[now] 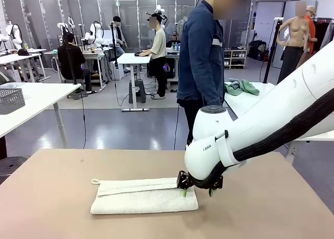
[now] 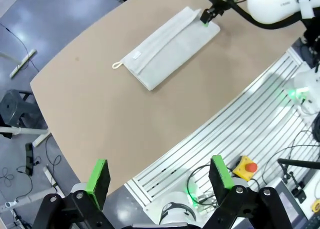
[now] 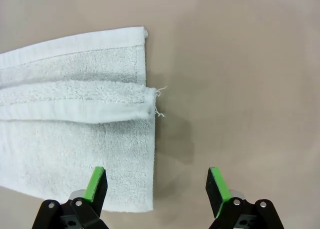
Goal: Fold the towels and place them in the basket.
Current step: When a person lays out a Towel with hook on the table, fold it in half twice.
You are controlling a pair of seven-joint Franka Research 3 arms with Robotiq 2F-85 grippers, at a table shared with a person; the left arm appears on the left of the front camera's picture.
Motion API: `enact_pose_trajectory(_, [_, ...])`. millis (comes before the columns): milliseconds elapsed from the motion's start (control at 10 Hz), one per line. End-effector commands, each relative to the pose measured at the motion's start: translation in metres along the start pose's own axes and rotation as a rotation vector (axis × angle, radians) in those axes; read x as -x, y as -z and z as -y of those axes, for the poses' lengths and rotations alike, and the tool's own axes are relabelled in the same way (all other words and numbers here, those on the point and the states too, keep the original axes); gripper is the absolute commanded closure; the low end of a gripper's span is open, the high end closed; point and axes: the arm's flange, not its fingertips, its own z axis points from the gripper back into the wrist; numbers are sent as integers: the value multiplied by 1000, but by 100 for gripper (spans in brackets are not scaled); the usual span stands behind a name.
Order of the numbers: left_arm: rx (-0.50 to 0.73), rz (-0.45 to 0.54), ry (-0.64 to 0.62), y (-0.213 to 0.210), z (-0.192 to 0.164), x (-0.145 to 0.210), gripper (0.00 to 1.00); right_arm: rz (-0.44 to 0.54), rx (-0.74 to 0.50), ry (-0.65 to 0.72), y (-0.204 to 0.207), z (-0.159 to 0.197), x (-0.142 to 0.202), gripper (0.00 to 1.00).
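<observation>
A pale off-white towel (image 1: 143, 196) with a corner loop lies on the tan table, folded lengthwise into a long strip. It also lies under the right wrist camera as the towel (image 3: 75, 124), and from the left wrist camera the towel (image 2: 167, 46) is far off. My right gripper (image 1: 197, 191) hovers open just above the towel's right end; in its own view the right gripper (image 3: 157, 186) straddles the towel's corner edge, holding nothing. My left gripper (image 2: 160, 176) stands open, high over the table's near edge, far from the towel. The basket is on the white table at far left.
The tan table (image 1: 62, 181) has free room all around the towel. A person in a denim jacket (image 1: 201, 56) stands at the far side. A pale grey mesh basket (image 1: 11, 99) sits on a white table at far left. A grooved panel with a red stop button (image 2: 246, 166) lies below the left gripper.
</observation>
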Motion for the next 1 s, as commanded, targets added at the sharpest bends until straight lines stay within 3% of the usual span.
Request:
enact_pose_trajectory(0, [3,-9,5,6,-2,-5,0,2,41,50,9,-15,-6,0])
enact_pose_trajectory(400, [3,-9,5,6,-2,-5,0,-13,51,66,20,-24,-7,0])
enact_pose_trajectory(600, [3,-9,5,6,-2,-5,0,-28,47,66,25,-25,-7,35])
enact_pose_trajectory(700, [3,-9,5,6,-2,-5,0,-32,43,66,26,-26,-7,73])
enact_pose_trajectory(800, [3,-9,5,6,-2,-5,0,-36,42,67,28,-26,-7,95])
enact_pose_trajectory(900, [3,-9,5,6,-2,-5,0,-40,41,66,29,-26,-7,100])
